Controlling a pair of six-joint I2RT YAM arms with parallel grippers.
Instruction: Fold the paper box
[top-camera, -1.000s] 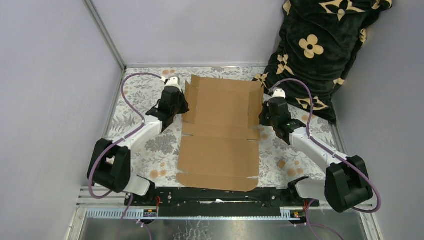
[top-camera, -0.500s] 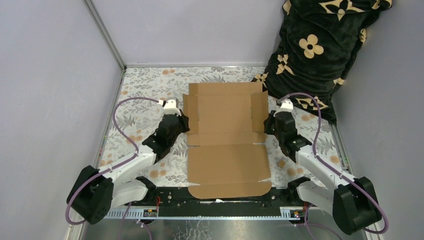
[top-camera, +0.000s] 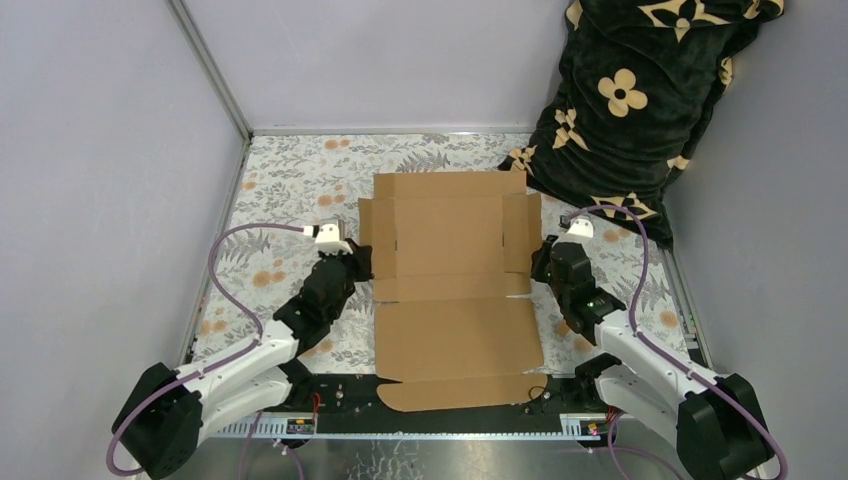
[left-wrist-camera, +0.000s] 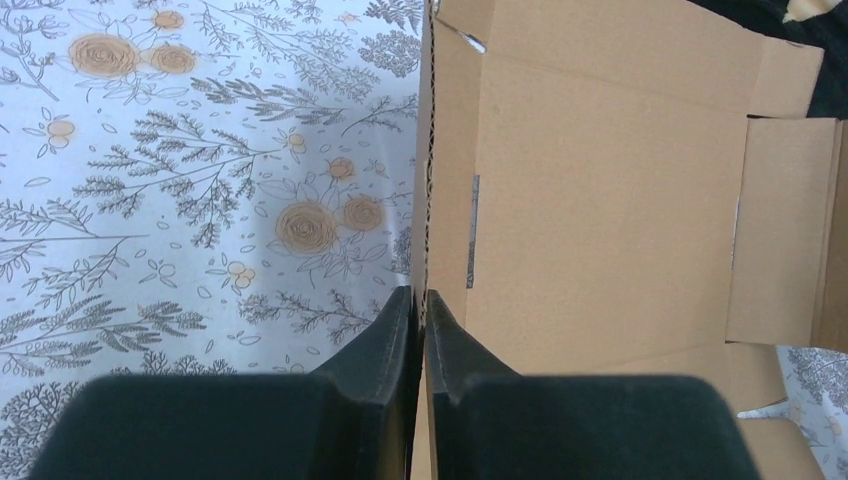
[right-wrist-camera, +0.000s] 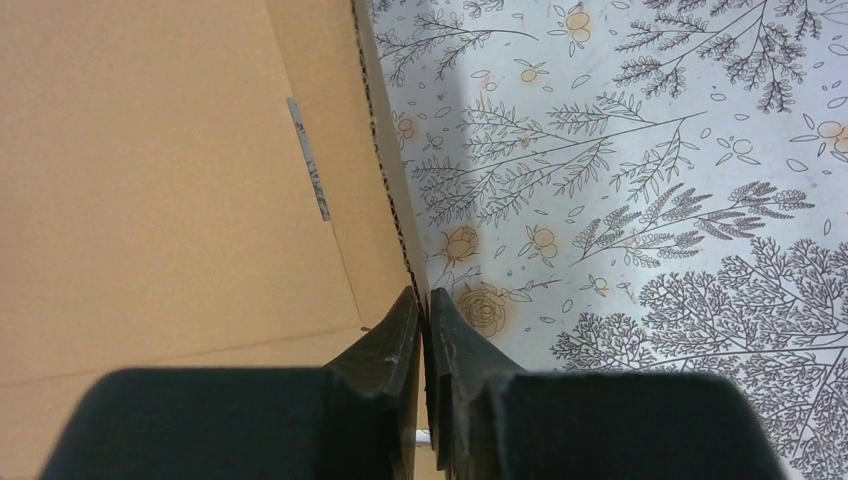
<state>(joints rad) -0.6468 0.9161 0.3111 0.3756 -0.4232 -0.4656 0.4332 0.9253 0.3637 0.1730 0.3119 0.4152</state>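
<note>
Brown paper box, left and right flaps pinched in closed jaws: best raise both sides together, evenly.

Plain brown paper box, grey-floral tablecloth (orange blooms too), black tan-flowered blanket

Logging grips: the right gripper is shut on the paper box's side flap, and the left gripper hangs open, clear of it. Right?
No. The left gripper is not open: the left wrist view shows it pinching the paper box by its other side flap. The right gripper is shut on its flap.
</note>
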